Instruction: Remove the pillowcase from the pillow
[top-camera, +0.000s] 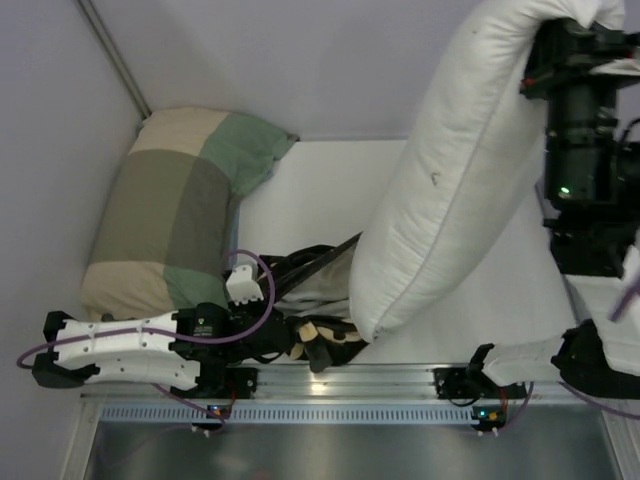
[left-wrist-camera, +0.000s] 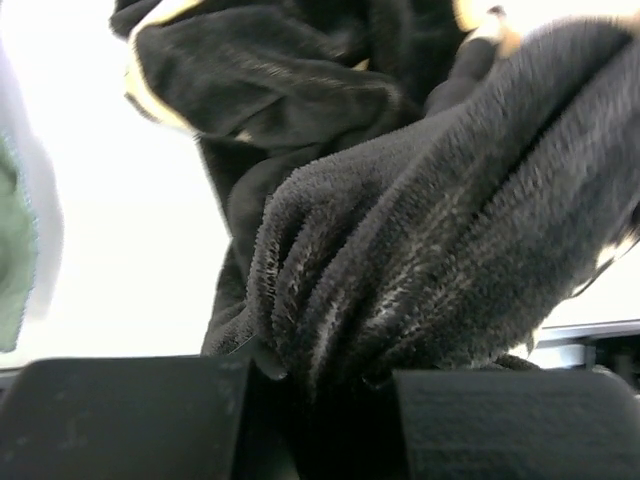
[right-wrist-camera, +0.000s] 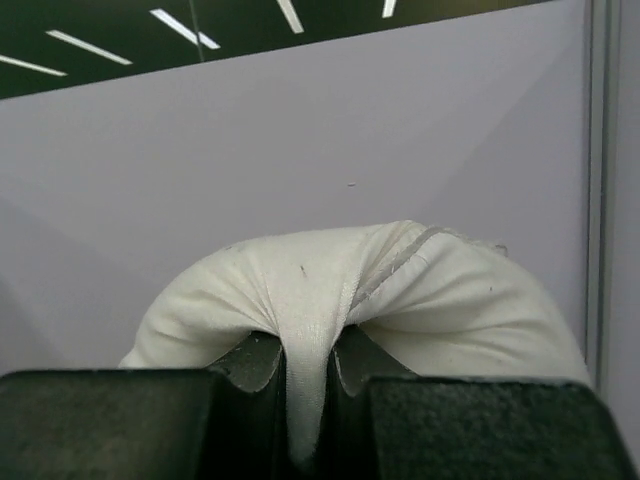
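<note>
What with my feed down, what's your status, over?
Left tool shut on black cover, bunched low. Right tool shut on white pillow, held high, bare where seen. Checked pillow back left, not in the way.

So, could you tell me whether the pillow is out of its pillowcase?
Nearly or fully out: the pillow hangs bare white from the right gripper, the pillowcase bunched in the left gripper.

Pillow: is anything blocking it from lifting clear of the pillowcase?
Nothing visible. The right gripper clamps the pillow at its top, and the left gripper clamps the pillowcase low. The checked pillow lies off to the left, outside that path.
</note>
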